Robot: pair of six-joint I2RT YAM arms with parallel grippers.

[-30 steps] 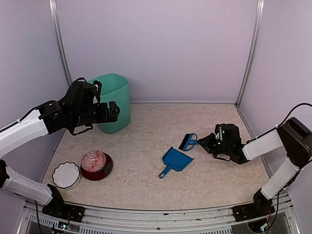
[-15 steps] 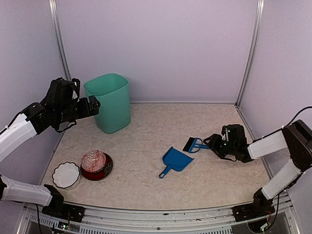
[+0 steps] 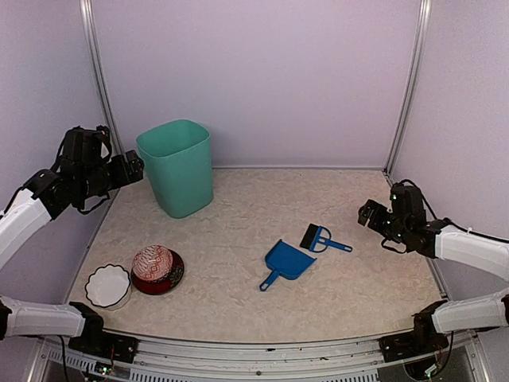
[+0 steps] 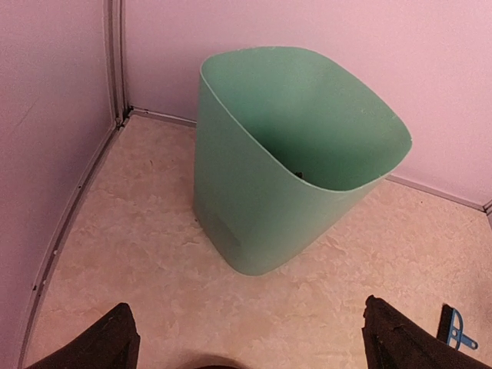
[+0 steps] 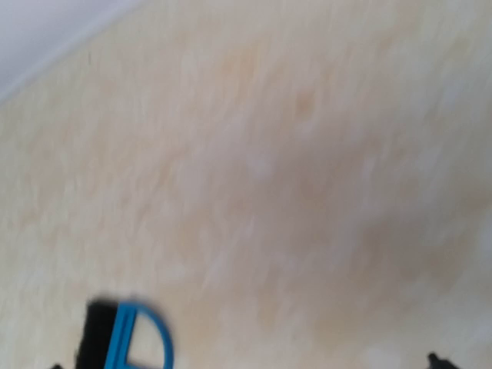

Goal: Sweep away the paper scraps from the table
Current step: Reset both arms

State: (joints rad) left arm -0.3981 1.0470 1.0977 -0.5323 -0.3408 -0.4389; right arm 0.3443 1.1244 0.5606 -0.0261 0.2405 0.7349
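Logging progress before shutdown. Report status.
Left gripper fingers open, empty, facing green bin. Right gripper open, empty, apart from brush. No paper scraps visible on table. Brush, dustpan lie mid-table.

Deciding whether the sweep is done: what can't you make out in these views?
Green bin floor: left wrist view, near wall and shadow cover it; one dark speck inside, too small to name. Top view, walls hide it too.
Brush: right wrist view, motion-blurred, cut off by the bottom edge.
Table behind the bin: top view, bin blocks it.
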